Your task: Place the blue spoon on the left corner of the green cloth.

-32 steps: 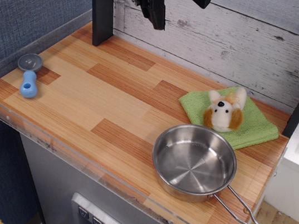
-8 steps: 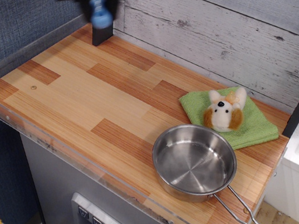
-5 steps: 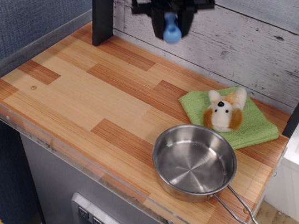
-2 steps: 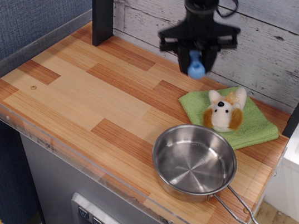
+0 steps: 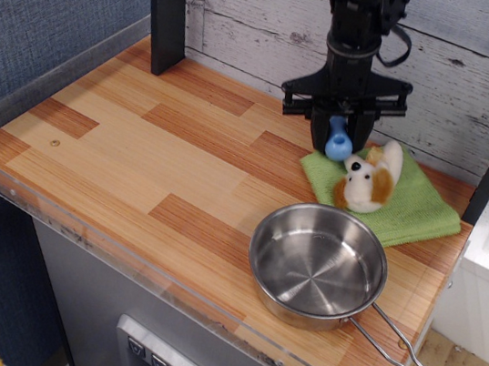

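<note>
Observation.image shows fingers (image 5: 339, 135) clamping the blue spoon (image 5: 339, 145), newly lowered over the green cloth (image 5: 401, 211) upper-right; release seems next.

The gripper (image 5: 339, 135) hangs over the left corner of the green cloth (image 5: 406, 207) with the blue spoon (image 5: 338, 144) clamped between its jaws, and the plush toy (image 5: 367, 180) sits on the cloth just to its right, crowding that corner from the right side. The steel pan (image 5: 317, 264) stands at the cloth's near edge with its wire handle reaching toward the table's (image 5: 120, 155) front right corner, blocking any approach from the front, while the plank wall (image 5: 481, 80) closes the back. Left of the cloth the wooden surface lies bare all the way to the dark post (image 5: 167, 10) and the clear side rim, giving wide room to pass.
</note>
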{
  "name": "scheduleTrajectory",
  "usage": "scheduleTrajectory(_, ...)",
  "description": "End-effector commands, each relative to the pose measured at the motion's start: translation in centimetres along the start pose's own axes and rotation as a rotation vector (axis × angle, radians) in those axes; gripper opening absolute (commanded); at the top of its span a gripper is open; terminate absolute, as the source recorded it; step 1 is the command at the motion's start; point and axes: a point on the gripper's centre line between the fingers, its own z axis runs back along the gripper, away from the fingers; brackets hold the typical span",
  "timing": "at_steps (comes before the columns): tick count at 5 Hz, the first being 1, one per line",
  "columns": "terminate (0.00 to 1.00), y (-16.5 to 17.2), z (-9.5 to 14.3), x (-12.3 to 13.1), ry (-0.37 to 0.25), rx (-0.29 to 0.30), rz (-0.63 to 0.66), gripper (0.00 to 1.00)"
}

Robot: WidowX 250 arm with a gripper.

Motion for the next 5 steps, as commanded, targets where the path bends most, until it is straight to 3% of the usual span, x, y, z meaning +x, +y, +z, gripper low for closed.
scheduleTrajectory(1, 0.00, 0.2, 2.0, 0.7, -0.047, -0.014, 0.030, 0.00)
scheduleTrajectory(2, 0.00, 0.4, 2.4, 0.8, -0.053, 0.015, 0.060, 1.00)
scheduleTrajectory(5, 0.00, 0.8, 4.3, 1.3, -0.115, 0.059, 0.107, 1.00)
